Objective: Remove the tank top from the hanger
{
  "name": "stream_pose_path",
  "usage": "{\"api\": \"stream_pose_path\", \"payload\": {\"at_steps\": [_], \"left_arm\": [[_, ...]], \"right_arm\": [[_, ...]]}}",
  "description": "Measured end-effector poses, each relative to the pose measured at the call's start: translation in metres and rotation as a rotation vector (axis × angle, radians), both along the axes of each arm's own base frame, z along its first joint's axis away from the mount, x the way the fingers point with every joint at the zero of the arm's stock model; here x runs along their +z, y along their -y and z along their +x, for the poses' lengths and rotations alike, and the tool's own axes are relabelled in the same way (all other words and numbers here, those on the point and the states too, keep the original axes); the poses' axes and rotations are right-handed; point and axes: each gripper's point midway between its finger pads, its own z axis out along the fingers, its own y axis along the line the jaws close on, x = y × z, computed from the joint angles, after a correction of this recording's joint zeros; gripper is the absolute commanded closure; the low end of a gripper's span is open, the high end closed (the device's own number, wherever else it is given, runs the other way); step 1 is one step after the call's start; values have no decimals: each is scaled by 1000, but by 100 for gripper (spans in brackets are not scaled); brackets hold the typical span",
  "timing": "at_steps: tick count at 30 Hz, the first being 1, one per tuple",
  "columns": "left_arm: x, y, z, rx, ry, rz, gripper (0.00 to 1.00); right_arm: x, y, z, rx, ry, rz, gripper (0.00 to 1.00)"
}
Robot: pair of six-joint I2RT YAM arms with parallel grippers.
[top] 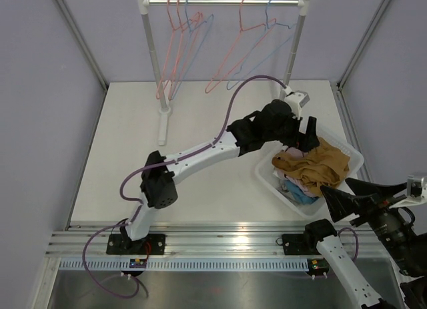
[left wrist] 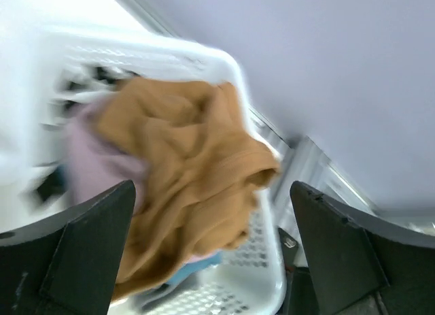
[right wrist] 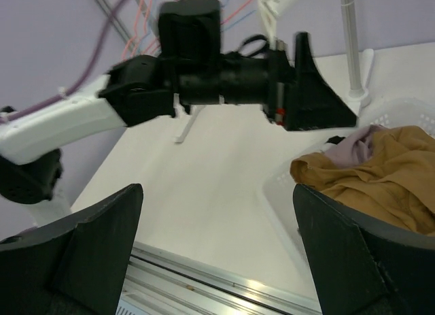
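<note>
**Q:** Where is the tank top [top: 313, 163]?

**A:** Crumpled on top of the clothes pile in the white basket [top: 267, 177], at 4 o'clock on the tabletop [top: 200, 122], off any hanger.

**Q:** And the claws?

**A:** Left claw [top: 309, 139]: fingers spread wide, gripping nothing, poised just over the pile's 11 o'clock edge. Right claw [right wrist: 217, 189]: likewise spread and empty, near the basket's 5 o'clock corner. Wire hangers [top: 183, 49] hang on the rack [top: 223, 1] at 12 o'clock.

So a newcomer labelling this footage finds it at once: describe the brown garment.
Find the white laundry basket at the right of the table. The brown garment lies crumpled on top of the pile inside it; the clothes beneath are pink and blue, and it alone is mustard-brown.
</note>
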Motion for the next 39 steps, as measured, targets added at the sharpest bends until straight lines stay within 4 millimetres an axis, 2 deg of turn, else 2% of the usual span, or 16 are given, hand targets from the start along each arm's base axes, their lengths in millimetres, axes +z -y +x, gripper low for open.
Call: {"api": "stream_pose_path", "payload": {"at_steps": [3, 7, 11, 17, 19, 22, 25, 28, 31, 34, 39], "left_arm": [[22, -50, 21, 166, 78, 55, 1], [54, -140, 40, 395, 162, 106, 1], [86, -228, 53, 612, 244, 141, 1], [109, -337, 32, 808, 304, 209, 1], [108, -375, 25, 868, 304, 232, 1], [101, -450, 22, 1022, 281, 282, 1], [94, -511, 0, 1143, 256, 322, 1], [89, -549, -36, 1201, 245, 339, 1], [88, -575, -72, 1222, 254, 333, 1], [81, -594, -99, 1233, 256, 347, 1], [67, -614, -131, 1225, 269, 372, 1]], "right_arm": [[-6, 3, 20, -50, -53, -32, 1], [-24, 11, 54, -140, -148, -101, 1], [-51, 18, 85, -211, -251, -203, 0], [-88, 28, 121, -300, -390, -335, 1], [-97, 30, 130, -314, -423, -366, 1], [-102, 30, 138, -327, -444, -389, 0], [-101, 30, 140, -332, -438, -388, 0], [-97, 31, 138, -333, -422, -386, 1], [-89, 33, 134, -334, -394, -375, 1], [-80, 34, 126, -330, -354, -357, 1], [-74, 35, 111, -315, -295, -332, 0]]}}
